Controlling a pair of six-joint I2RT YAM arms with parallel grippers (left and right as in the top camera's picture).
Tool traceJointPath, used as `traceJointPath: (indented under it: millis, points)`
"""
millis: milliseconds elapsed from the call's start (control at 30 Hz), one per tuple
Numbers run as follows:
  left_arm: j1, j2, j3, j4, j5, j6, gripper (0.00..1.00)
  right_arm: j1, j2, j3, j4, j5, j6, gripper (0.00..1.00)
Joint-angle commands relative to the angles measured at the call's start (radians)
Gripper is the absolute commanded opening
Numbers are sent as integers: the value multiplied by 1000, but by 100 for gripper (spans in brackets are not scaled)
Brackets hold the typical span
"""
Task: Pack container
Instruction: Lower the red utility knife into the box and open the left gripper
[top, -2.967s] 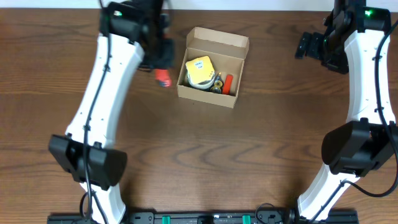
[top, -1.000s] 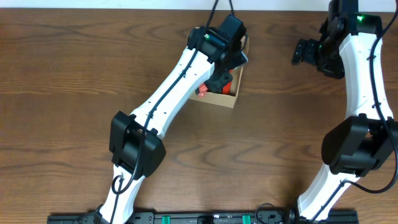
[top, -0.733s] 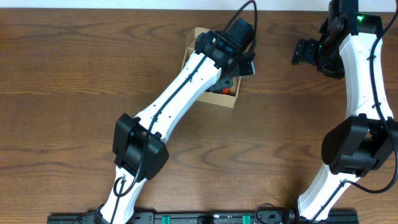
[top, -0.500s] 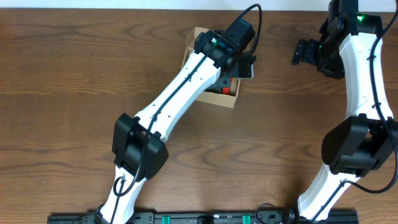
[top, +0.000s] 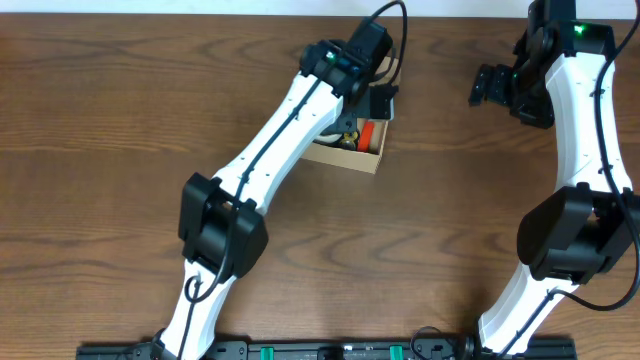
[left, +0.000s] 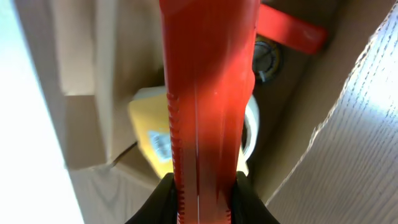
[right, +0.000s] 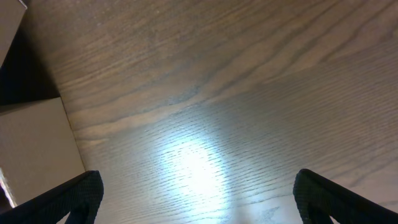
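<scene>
Reaching diagonally across the wooden table (top: 120, 150), the left arm is seen from overhead with the left gripper (top: 378, 97) held over the left part of the container (top: 345, 157). This brown cardboard box is set on the table toward the far edge, slightly right of centre. Much of the box is covered by the arm in that view, and only its near wall and right corner are shown. A short orange-red piece (top: 367, 132) and a dark, brassy round item (top: 348, 141) are seen lying inside it, just beside each other. In the left wrist view a long red object (left: 211, 93) is clamped between the two fingers (left: 160, 198), and its length is pointed up across the view, over the open box. A yellow item (left: 149, 134) is seen beneath it on the box floor, with a white curved edge showing on the other side of the red object. Whether the far end of the red object is touching anything cannot be told. The right gripper (top: 484, 85) is held well apart from the box, near the far right of the table, with its jaws spread wide over bare wood. Wood grain with a bright glare patch is shown in its wrist view, and a pale cardboard-coloured surface is seen at the left edge.
</scene>
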Motion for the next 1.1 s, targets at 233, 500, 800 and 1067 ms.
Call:
traceJointPath:
  millis: [233, 500, 800, 1067]
  points:
    - [3, 88, 23, -32, 31, 5, 5, 0, 6, -6, -2, 0, 13, 99]
    - [6, 89, 23, -32, 55, 5, 6, 0, 6, -6, -1, 1, 13, 99]
    - [11, 89, 23, -45, 75, -2, 16, 0, 6, -6, -2, 13, 13, 99]
    - [11, 89, 23, -24, 76, -60, 46, 0, 6, -6, 0, 16, 13, 99]
